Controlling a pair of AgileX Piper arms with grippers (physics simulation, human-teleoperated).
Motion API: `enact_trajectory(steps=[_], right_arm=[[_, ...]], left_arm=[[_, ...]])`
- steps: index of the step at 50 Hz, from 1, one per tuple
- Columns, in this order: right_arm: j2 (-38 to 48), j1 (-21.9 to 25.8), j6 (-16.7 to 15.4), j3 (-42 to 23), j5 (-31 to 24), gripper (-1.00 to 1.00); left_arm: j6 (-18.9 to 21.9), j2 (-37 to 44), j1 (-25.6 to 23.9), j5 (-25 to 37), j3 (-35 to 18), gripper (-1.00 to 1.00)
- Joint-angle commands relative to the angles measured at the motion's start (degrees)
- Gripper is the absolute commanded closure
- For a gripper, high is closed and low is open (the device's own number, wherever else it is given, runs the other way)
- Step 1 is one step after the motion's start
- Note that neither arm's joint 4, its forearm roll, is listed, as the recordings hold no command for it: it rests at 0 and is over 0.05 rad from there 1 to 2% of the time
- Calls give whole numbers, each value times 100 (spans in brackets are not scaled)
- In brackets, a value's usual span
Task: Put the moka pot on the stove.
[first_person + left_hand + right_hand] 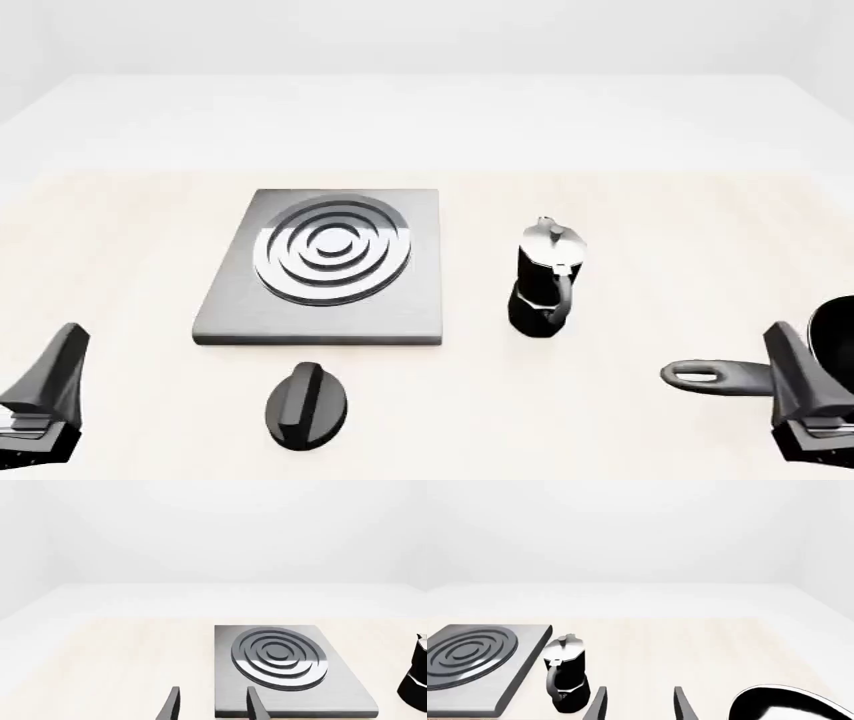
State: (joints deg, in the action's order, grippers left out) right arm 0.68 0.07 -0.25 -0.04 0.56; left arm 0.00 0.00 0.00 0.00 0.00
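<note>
The moka pot point(545, 280) is small, black and waisted, with a silver lid. It stands upright on the table just right of the stove point(414, 305), apart from it. The stove is a grey slab with silver burner rings. My left gripper point(64, 355) hovers at the near left, open and holding nothing. In the left wrist view its fingers point(172, 704) straddle the stove's point(337, 692) near corner, and the moka pot point(417, 675) is cut by the frame edge. My right gripper point(790, 360) is open at the near right. The right wrist view shows that gripper point(639, 706) beside the moka pot point(566, 680).
A black oval knob point(307, 405) lies in front of the stove. A black long-handled pan point(714, 377) sits at the near right, partly behind my right gripper, and shows as the pan point(787, 705) in the right wrist view. The pale table runs back to a white floor.
</note>
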Motion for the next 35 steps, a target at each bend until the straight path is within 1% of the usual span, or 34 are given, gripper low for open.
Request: enact_trajectory(steps=[1, 4, 9, 14, 19, 24, 29, 35], right_arm=[[150, 133, -128, -47, 104, -100], [293, 220, -144, -65, 203, -100], [353, 409, -223, -166, 126, -100], [568, 605, -182, -239, 203, -100], [583, 786, -213, -290, 153, -100], [540, 941, -146, -376, 45, -100], [765, 1141, -86, -406, 224, -100], [952, 1250, -27, -413, 397, -100]], left_arm=[[0, 0, 0, 0, 0, -100], [0, 0, 0, 0, 0, -100], [0, 0, 0, 0, 0, -100], [0, 0, 0, 0, 0, -100], [0, 0, 0, 0, 0, -100], [0, 0, 0, 0, 0, -100], [0, 0, 0, 0, 0, -100], [0, 0, 0, 0, 0, -100]])
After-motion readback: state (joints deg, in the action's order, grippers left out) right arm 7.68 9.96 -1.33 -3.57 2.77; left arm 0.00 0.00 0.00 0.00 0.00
